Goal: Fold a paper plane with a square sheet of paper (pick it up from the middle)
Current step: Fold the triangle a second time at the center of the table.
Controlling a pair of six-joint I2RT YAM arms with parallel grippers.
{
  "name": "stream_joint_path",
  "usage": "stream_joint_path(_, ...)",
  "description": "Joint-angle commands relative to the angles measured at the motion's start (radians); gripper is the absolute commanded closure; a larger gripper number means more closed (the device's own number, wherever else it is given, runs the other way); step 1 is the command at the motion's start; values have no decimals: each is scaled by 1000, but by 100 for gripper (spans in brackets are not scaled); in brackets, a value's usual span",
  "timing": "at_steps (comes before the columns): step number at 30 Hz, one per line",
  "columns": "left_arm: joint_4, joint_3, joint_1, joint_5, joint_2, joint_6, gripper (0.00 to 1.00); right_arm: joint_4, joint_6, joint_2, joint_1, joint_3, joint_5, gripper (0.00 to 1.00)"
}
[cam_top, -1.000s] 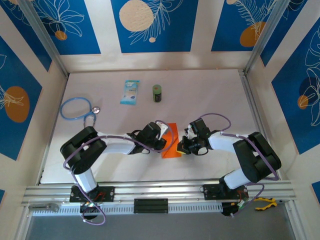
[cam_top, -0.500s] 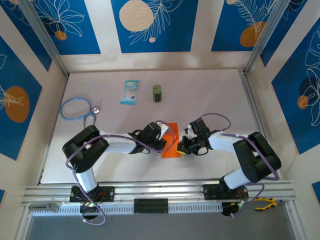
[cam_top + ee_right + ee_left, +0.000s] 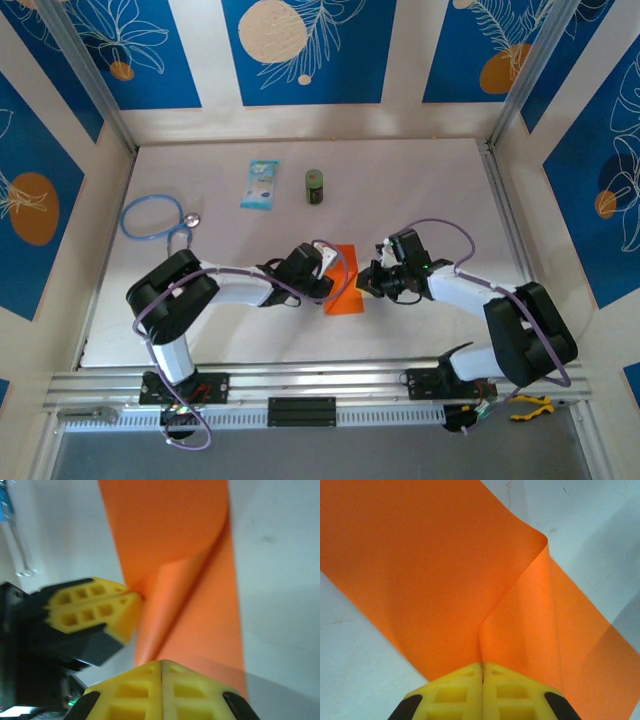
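Observation:
The square sheet of paper (image 3: 347, 293), bright orange, lies on the white table between my two grippers, folded into a narrow strip with one layer curling up. My left gripper (image 3: 326, 286) is shut on that raised fold: in the left wrist view the paper (image 3: 420, 555) rises into a ridge that runs between the yellow fingertips of the left gripper (image 3: 481, 665). My right gripper (image 3: 369, 284) is at the strip's right edge. The right gripper (image 3: 161, 662) is shut, low over the near end of the paper (image 3: 165, 525), nothing visible in its seam. The left gripper (image 3: 134, 599) pinches the fold there too.
At the back of the table lie a light-blue packet (image 3: 261, 184) and a small green can (image 3: 315, 186). A blue stethoscope (image 3: 155, 217) lies at the left. Patterned walls close in the table on three sides. Yellow-handled pliers (image 3: 530, 405) sit off the front right corner.
The right arm has swung its elbow out to the right and its gripper has shifted slightly away from me along the paper's right edge. The left gripper and paper stay put.

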Motion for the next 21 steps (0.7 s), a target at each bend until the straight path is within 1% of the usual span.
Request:
stream_joint_path(1,-29,7,12,28,21,-21,99,69,110,-4,22,3,-13,99)
stream_joint_path(5,-33,5,12,20,18,-15,99,162,204,51,76,7,28,100)
stream_joint_path(9,-44,5,14,13,19,-3,99,200,252,112,103,26,54,100)
stream_joint_path(15,-46,7,15,12,18,-1,99,236,272,170,111,52,45,100)
stream_joint_path(21,-50,10,17,8,23,2,99,234,267,213,114,70,35,100)
